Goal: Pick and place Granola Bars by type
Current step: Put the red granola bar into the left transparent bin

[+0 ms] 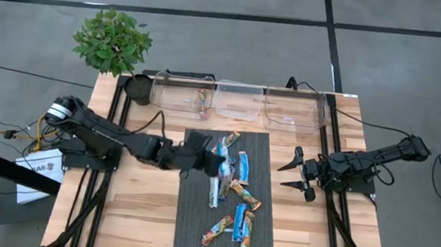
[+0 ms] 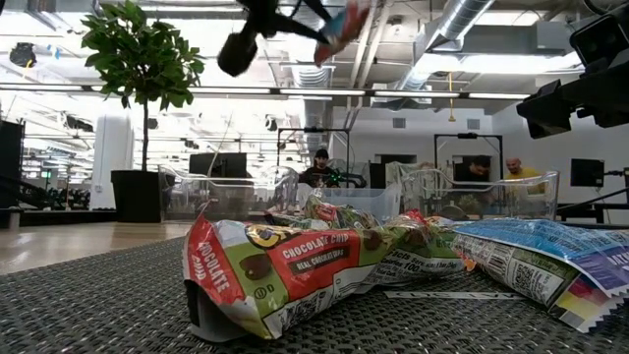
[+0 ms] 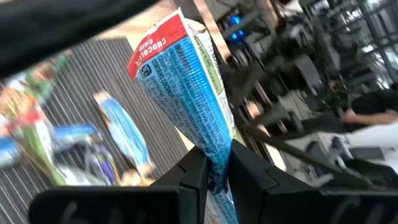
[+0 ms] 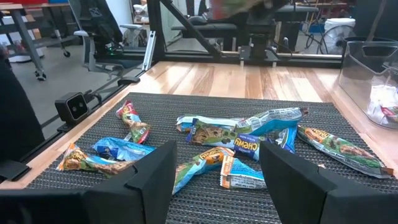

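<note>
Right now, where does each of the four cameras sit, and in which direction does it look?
High view: above the table, looking straight down on the mat; both arms show, left gripper, right gripper.
Low view: at mat height, looking level across piled bars into the room; arm parts hang at the top.
Left wrist view: on the left arm, looking past its fingers, shut on a blue bar.
Right wrist view: on the right arm, looking over the mat past open fingers.
Shared: high and right wrist views both show the scattered bars.

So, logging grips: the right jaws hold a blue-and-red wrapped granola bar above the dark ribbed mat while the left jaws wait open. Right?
Arms swapped: left wrist view shows the left gripper clamping the blue-and-red wrapped granola bar above the dark ribbed mat; the right gripper waits open.
</note>
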You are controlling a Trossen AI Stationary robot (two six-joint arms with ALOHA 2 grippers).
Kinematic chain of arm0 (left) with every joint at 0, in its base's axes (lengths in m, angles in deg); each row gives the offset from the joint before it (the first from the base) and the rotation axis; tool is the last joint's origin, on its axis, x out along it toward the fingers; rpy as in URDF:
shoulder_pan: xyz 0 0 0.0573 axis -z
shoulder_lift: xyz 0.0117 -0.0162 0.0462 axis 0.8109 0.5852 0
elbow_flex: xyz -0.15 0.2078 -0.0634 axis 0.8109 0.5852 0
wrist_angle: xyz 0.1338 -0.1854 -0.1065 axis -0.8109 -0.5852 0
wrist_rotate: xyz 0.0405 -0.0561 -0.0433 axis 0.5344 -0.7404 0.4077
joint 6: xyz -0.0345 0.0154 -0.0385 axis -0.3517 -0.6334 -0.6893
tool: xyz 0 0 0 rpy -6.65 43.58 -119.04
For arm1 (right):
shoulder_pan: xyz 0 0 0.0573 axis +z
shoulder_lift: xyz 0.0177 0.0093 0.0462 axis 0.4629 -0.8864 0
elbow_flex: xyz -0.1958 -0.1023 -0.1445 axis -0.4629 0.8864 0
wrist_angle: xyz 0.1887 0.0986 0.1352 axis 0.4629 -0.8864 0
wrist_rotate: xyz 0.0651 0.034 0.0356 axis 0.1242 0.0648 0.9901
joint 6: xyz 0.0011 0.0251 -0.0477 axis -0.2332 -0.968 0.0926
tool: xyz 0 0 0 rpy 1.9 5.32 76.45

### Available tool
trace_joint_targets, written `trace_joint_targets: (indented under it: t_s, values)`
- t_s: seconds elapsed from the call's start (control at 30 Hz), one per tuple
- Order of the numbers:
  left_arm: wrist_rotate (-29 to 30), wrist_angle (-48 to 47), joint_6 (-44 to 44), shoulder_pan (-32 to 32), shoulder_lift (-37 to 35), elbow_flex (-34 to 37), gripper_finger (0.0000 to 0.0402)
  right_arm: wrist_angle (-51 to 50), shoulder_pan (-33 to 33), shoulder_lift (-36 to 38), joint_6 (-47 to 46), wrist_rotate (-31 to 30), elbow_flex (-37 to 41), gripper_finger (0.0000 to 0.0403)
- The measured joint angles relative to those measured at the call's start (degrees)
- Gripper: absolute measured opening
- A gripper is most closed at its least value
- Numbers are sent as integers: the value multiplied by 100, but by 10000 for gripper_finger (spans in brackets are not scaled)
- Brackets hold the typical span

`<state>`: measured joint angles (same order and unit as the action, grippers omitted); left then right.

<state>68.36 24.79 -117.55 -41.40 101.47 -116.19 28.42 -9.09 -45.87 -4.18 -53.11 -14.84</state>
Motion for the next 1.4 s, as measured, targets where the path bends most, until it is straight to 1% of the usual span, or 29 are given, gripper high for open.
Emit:
trace_joint_targets:
  t_s: [0.23,0.5,0.6,0.83,0.97,1.13,1.2,1.4]
  values:
    - [-262,-212,461,-1027,0,0,45,-1,0,0,-1,0,0,221]
    - [-692,-798,1255,-2172,0,-2,45,-1,-1,-1,-1,0,0,221]
    - [-807,-905,1644,-2486,0,-2,45,0,1,0,-1,0,1,221]
    - [-791,-1057,2631,-3004,0,-2,45,0,1,0,-1,0,0,221]
    - [-541,-1121,3211,-3223,0,-2,45,0,1,0,0,0,1,221]
    - [210,-1200,3945,-3416,-2,-4,45,-1,1,0,-1,0,0,221]
    - [425,-1269,4146,-3475,-2,-4,45,-1,1,-2,-1,0,2,221]
    - [607,-1418,4417,-3606,-2,-4,45,-1,-1,0,-1,0,0,221]
